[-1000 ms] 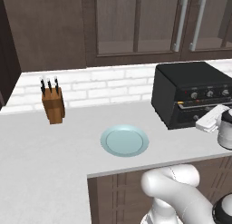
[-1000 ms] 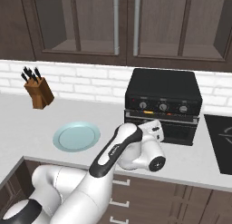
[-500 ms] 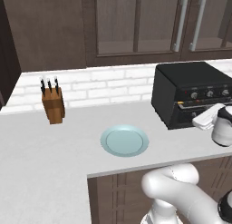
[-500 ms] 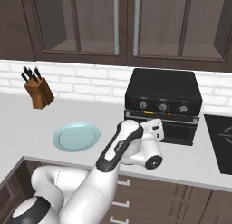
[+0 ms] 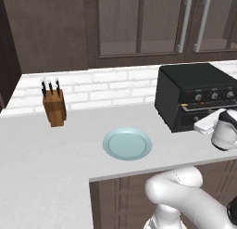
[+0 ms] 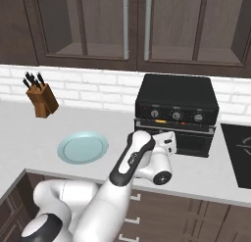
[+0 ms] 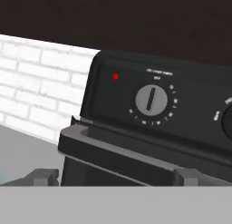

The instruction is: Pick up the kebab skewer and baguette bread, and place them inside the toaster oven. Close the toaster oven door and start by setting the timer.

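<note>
The black toaster oven (image 5: 194, 91) (image 6: 176, 106) stands on the counter against the brick wall. Its door (image 7: 136, 150) (image 6: 188, 138) stands upright against the front, the top lip a little proud of the body. My gripper (image 7: 115, 177) (image 6: 169, 139) (image 5: 203, 126) hovers just in front of the door's upper left. It is open, the fingertips (image 7: 43, 177) wide apart with nothing between them. Straight ahead is the leftmost knob (image 7: 152, 99), beside a small red light (image 7: 115, 76). The kebab skewer and baguette bread are inside the oven, bits of them showing through the gap above the door.
A pale blue plate (image 5: 127, 143) (image 6: 82, 148) lies near the counter's front edge, left of the oven. A brown knife block (image 5: 54, 107) (image 6: 42, 100) stands by the wall further left. A dark cooktop (image 6: 240, 148) lies right of the oven. Cabinets hang above.
The hand has shifted slightly in front of the oven's door, staying at about the same height. The jaws have stayed open and the oven, plate and knife block have not moved.
</note>
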